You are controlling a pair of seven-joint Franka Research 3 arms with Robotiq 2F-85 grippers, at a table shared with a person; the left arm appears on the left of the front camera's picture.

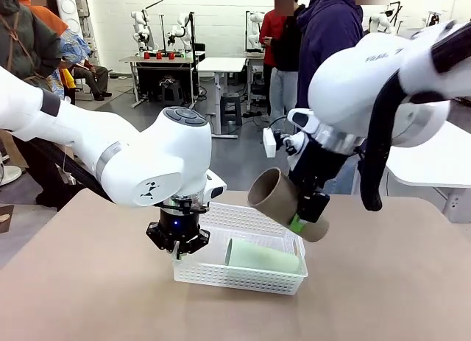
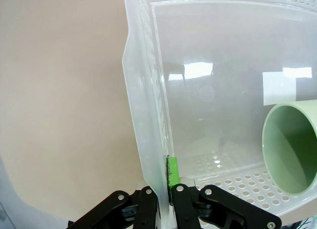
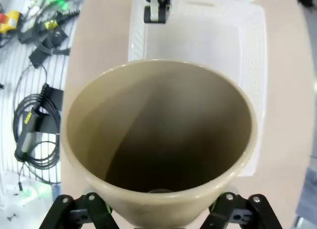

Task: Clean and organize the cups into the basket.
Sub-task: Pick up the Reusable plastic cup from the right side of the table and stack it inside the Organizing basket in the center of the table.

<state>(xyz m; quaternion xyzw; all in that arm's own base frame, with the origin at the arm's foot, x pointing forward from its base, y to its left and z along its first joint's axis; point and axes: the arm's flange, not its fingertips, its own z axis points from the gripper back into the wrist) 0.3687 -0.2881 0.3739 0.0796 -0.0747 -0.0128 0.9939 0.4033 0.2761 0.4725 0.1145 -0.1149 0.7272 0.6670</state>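
One green cup point(image 1: 263, 256) lies in the basket point(image 1: 243, 277), whose wall the left gripper point(image 1: 178, 247) pinches. The right gripper point(image 1: 300, 217) clamps the tan cup point(image 1: 274, 195) above it. Next step: lower it alongside.

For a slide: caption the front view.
Left claw grips the basket's wall, mint cup inside; right claw holds the tan cup aloft.
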